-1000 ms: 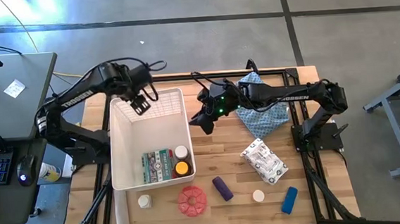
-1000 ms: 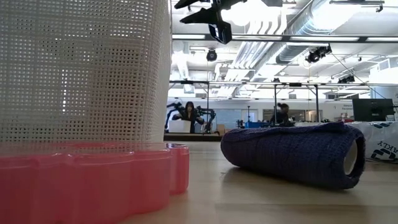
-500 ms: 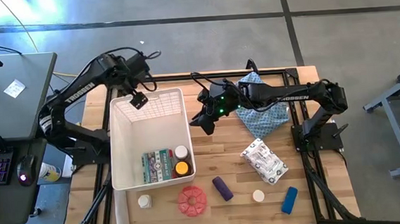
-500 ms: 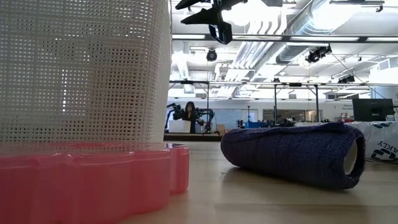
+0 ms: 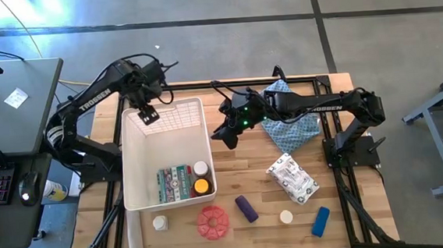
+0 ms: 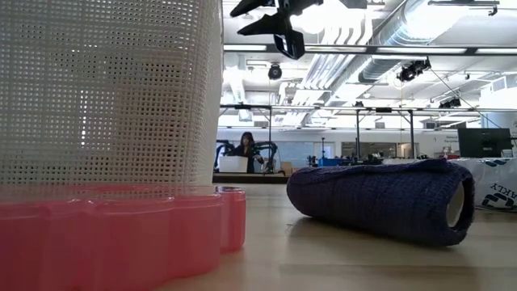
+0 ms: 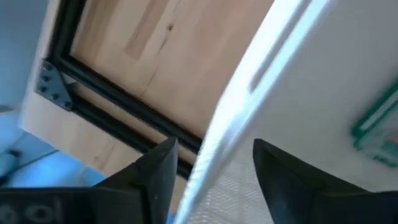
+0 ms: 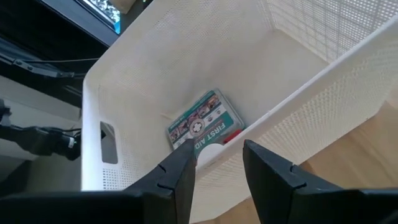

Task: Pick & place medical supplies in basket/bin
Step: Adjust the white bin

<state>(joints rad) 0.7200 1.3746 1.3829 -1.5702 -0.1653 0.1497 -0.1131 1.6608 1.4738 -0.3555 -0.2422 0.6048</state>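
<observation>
Bin (image 5: 142,194) first: it sits on the left half of the table (image 5: 241,177), and it already holds a green-white packet (image 5: 174,183), a white-capped jar (image 5: 201,168) and an amber bottle (image 5: 202,186) against its near-right corner. So three supplies look done.

Left on the table, from big to small: a blue cloth (image 5: 290,127) (not a supply, as I read the task), a white printed packet (image 5: 292,178), a white roll, a red disc (image 5: 213,222), a purple cylinder (image 5: 246,208), a blue cylinder (image 5: 320,221) and two small white jars (image 5: 160,222) (image 5: 287,216). Seven items, by that count, remain outside, all near the front edge or right of the bin.

Left gripper (image 5: 149,115) hangs over the bin's far-left corner; in its wrist view the fingers (image 7: 155,174) straddle the rim with a gap and grip nothing. Right gripper (image 5: 224,135) hovers just beside the bin's right wall, fingers (image 8: 180,177) parted and empty.
</observation>
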